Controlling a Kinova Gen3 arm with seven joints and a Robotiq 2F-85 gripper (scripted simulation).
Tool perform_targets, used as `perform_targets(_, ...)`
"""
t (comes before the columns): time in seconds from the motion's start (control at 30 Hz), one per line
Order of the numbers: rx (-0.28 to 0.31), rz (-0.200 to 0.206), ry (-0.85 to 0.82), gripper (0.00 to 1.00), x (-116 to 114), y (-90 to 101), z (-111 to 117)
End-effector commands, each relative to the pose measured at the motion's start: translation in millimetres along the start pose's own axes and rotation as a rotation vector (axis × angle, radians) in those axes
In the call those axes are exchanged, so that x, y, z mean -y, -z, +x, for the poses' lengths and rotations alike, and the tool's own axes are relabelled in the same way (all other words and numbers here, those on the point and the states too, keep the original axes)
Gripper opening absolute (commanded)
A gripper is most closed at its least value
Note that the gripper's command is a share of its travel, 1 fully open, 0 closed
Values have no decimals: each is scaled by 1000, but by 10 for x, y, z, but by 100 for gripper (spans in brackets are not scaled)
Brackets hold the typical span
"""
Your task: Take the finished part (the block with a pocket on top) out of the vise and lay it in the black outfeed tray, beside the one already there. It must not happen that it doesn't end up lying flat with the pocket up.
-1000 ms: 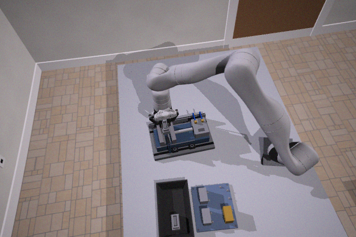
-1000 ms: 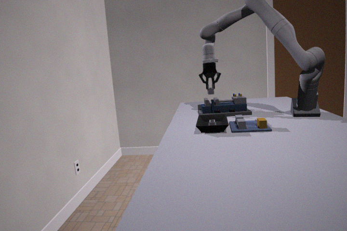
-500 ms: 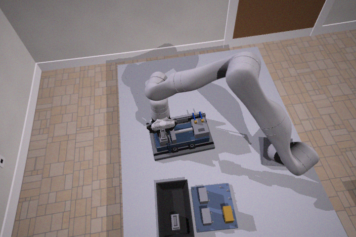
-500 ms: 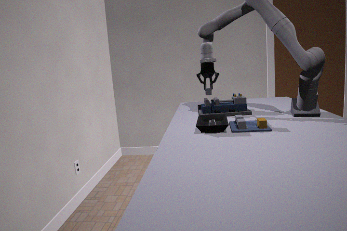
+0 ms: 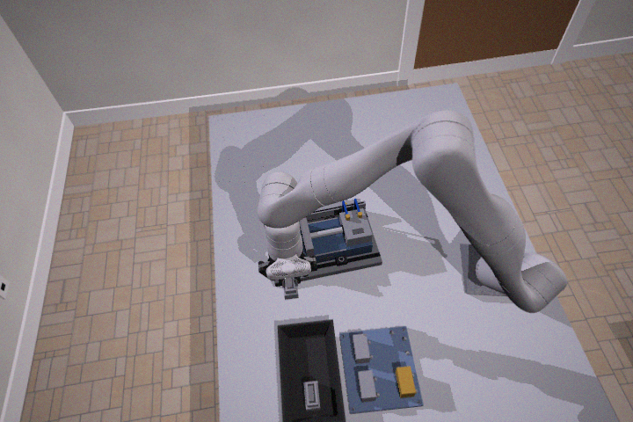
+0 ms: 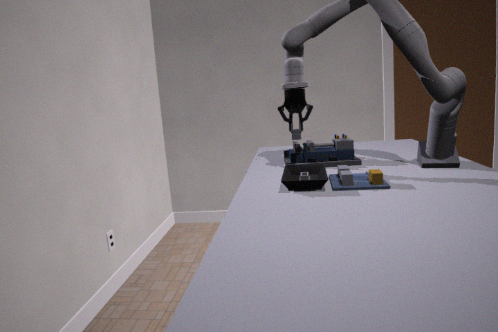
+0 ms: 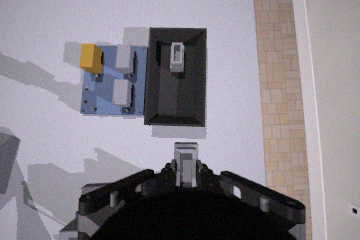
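Note:
My gripper is shut on the finished part, a grey block with a pocket on top. It holds the part upright in the air, above the table between the vise and the tray. The grey and blue vise stands behind, partly hidden by the arm in the top view. The black outfeed tray lies in front. One finished part is in it, toward the end far from the vise.
A blue plate lies right beside the tray. It carries two grey blocks and a yellow block. The tray has raised walls. Blue hooks with yellow ends stand on the vise.

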State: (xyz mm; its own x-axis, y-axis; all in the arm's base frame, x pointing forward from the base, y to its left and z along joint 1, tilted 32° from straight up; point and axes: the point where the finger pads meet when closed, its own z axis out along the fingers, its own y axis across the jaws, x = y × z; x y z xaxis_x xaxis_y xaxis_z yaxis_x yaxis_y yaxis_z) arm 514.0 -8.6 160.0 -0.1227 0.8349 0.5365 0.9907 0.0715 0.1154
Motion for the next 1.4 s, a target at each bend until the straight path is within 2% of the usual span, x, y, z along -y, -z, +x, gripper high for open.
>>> perform_targets(0.0,21,2,21,0,11,39,317)
perform_targets(0.07,21,4,13,0,34,25,494)
perform_targets(0.13,21,4,13,0,34,25,494)
perform_targets(0.37,22,10,-9,0,138,-28,975)
perform_targets(0.57,24,14,-21,0,205,-58,1190)
perform_targets(1.37,25,16,-24,0,227,-68,1251)
